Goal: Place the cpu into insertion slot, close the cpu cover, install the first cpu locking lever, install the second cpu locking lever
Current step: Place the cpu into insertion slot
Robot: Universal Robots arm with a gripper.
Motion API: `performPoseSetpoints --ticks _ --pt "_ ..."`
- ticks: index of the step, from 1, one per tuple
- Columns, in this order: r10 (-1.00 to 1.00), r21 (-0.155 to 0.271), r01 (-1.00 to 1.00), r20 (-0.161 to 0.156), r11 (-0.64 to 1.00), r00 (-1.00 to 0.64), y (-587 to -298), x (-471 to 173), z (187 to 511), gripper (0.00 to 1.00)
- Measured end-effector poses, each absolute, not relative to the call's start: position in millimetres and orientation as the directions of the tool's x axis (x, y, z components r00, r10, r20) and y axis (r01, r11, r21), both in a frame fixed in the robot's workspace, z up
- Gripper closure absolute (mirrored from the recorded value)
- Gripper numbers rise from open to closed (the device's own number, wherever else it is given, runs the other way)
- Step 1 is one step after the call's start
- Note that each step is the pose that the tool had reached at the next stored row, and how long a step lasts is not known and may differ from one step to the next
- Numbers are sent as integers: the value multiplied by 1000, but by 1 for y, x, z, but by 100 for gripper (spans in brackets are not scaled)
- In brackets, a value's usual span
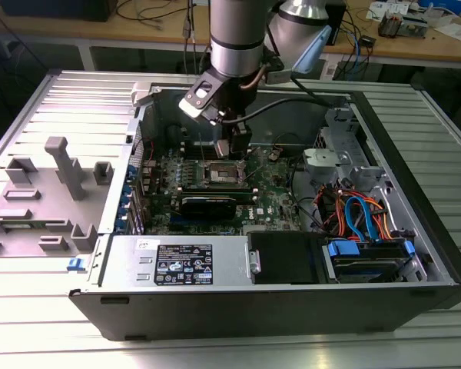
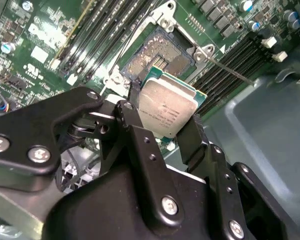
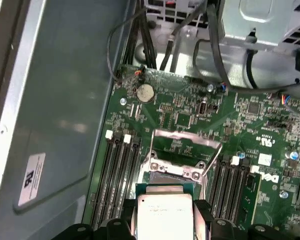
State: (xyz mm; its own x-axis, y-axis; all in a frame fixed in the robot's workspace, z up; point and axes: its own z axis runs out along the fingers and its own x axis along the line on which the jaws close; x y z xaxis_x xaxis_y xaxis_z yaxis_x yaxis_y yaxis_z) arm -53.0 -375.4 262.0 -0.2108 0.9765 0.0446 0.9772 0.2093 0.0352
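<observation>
Lab/workshop setting. Under & all round the open PC case below the jaws is a metal table (image 1: 38, 338) w/ a ribbed, slatted top, pale grey. There's strong glare on the strips nearest the cam, so the light is bright & fairly even. Well off from the jaws, toward the exterior view's left, grey plastic fixture blocks (image 1: 61, 173) stand on the slats, one of them a tall post. Beyond the jaws, at the back, is a wooden workbench (image 1: 77, 32) w/ a light tan top & white legs (image 1: 84, 55). Loose cables (image 1: 150, 11) lie on it, plus papers & small electronic bits (image 1: 403, 21) farther toward the exterior view's right. It's dark under the bench.
</observation>
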Motion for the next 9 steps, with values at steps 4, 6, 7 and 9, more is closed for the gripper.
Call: performPoseSetpoints --ticks 4,6,7,9 --pt "990 35 990 44 133 -135 -375 -53 257 46" --pt "990 35 991 44 132 -133 -375 -53 257 46" --pt "990 35 991 44 131 -133 -375 -53 257 46" --pt "990 35 991 45 131 -132 -375 -53 256 46"
